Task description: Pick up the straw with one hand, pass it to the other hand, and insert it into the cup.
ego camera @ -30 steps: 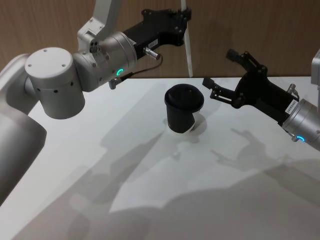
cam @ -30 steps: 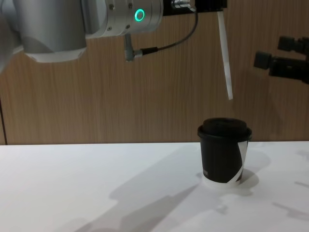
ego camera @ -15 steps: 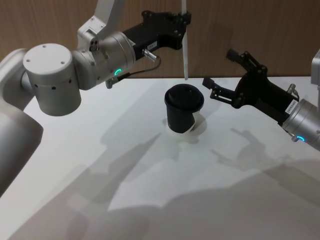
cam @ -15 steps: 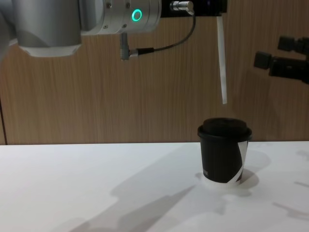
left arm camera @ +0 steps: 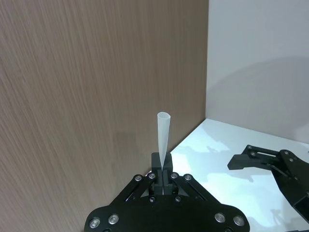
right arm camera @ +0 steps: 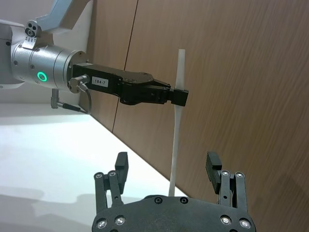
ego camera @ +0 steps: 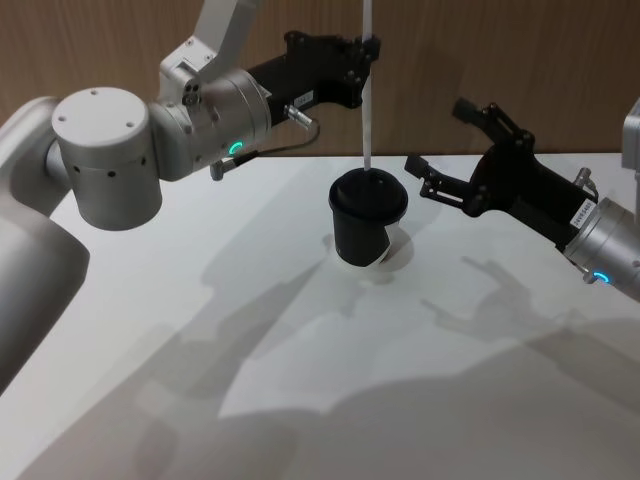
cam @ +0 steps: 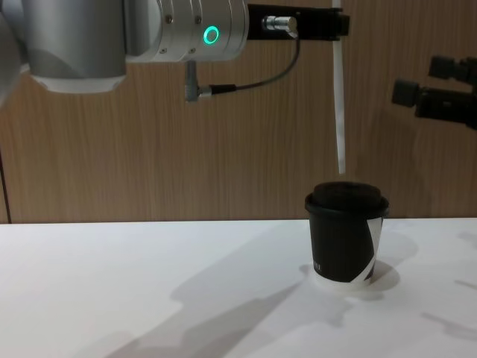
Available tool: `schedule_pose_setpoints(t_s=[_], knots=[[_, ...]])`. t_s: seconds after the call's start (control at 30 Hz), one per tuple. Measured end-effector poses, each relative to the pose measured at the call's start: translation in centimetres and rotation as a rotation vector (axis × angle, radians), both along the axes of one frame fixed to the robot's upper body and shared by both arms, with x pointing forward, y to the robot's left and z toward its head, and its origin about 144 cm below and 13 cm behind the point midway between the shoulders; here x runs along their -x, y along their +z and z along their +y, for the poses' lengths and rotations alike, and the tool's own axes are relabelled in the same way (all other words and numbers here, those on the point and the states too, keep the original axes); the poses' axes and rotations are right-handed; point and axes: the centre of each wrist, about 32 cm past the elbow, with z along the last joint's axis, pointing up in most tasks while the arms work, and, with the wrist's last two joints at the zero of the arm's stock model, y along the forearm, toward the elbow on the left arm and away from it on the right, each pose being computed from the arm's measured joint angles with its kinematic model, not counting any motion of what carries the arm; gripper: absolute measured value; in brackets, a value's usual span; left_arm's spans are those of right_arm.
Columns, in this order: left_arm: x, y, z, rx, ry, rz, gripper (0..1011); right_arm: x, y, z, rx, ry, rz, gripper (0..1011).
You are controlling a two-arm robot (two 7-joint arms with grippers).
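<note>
Over white table [ego camera: 200, 330], we are pinching the straw [ego camera: 366, 110] upright in our left gripper [ego camera: 368, 50], tip just above the cup [ego camera: 362, 225] lid, needing a plumb, slow descent; right gripper [ego camera: 440, 138] hanging wide at right.

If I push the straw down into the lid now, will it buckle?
The straw hangs straight from the left gripper, so it is likely fairly stiff. Gripped high, its long free end may bow against the cup.
</note>
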Motion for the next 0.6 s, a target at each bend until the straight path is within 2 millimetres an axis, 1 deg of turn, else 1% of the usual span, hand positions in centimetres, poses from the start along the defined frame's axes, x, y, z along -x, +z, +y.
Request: schedule_pose_setpoints(t_s=[0.6], knots=[[-0.6, -0.38, -0.33, 0.006, 0.004, 0.012, 6, 0.0, 0.0, 0.0, 0.0, 0.0, 0.0, 1001]])
